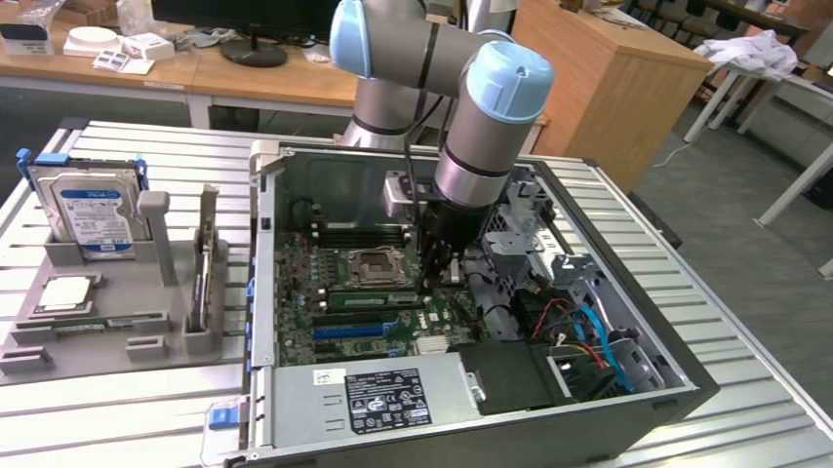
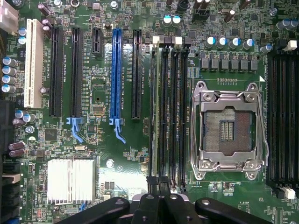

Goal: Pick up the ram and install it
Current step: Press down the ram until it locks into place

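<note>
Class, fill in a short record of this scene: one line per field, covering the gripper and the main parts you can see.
gripper: shut, just above the memory slots
memory slots: black, side by side, next to the CPU socket
CPU socket: no chip in it, metal frame around it
computer case: side open, motherboard exposed
hard drive: upright in a grey holder, exterior view's left

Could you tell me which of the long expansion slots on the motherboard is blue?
The blue slot is the fourth long slot counting from the white slot; the long slots on either side of it are black, and it ends in a blue latch.
</note>
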Motion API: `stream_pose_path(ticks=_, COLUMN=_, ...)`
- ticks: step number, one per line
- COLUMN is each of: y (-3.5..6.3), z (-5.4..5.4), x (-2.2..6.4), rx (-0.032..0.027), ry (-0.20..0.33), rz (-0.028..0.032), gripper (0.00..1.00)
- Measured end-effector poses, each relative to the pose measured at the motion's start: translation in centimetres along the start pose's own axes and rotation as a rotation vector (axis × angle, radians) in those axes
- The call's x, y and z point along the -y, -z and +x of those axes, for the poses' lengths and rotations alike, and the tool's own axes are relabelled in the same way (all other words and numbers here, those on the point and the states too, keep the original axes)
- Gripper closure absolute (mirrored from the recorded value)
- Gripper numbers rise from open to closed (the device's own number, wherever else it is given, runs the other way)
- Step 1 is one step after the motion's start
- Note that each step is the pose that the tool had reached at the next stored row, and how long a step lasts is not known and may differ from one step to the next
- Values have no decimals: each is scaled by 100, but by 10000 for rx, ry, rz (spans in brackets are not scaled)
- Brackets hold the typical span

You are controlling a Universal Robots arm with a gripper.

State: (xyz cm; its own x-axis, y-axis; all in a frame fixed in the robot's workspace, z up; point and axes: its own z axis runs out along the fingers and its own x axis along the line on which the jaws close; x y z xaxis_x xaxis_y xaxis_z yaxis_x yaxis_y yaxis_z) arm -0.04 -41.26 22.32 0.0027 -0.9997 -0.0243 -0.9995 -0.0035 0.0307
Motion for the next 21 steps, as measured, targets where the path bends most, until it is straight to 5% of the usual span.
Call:
stream_pose_path(ticks=11, y=266, z=-6, x=-8, rx=-1, ry=0, rz=0, gripper=89)
stream_pose_path(ticks=17, y=279, z=-7, x=-16, rx=2, ry=1, rz=1, gripper=89)
stream_pose_path(ticks=21, y=275, z=-7, x=-143, rx=1, ry=0, rz=7, gripper=89)
